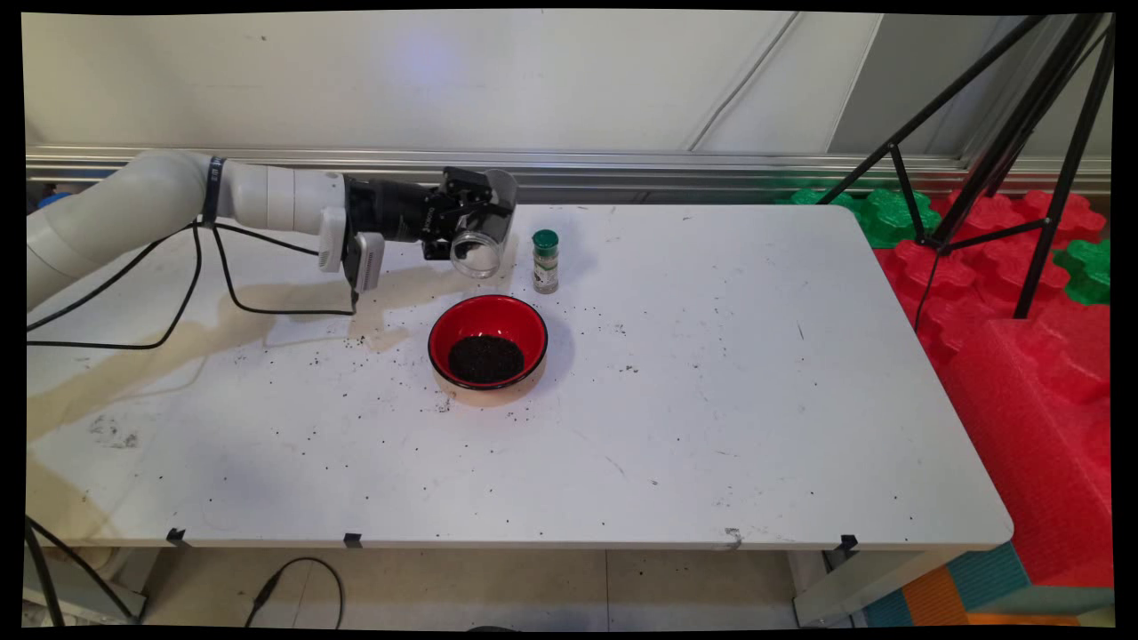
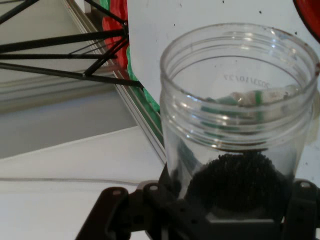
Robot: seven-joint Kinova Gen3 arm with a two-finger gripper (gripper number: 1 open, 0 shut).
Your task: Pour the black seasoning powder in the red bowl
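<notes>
Black two-finger gripper (image 1: 476, 233) clamps tipped clear plastic jar (image 1: 481, 242), just behind red round bowl (image 1: 488, 342) w/ dark granules; green-capped spice bottle (image 1: 545, 261) right.

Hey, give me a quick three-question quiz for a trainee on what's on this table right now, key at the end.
1. True or false: the gripper grips a clear jar that lies on its side.
2. What lies in the red bowl? A) a heap of dark grains B) water C) nothing
3. Fill in: the small bottle beside the jar has a ____ cap.

Key: 1 true; 2 A; 3 green.
</notes>
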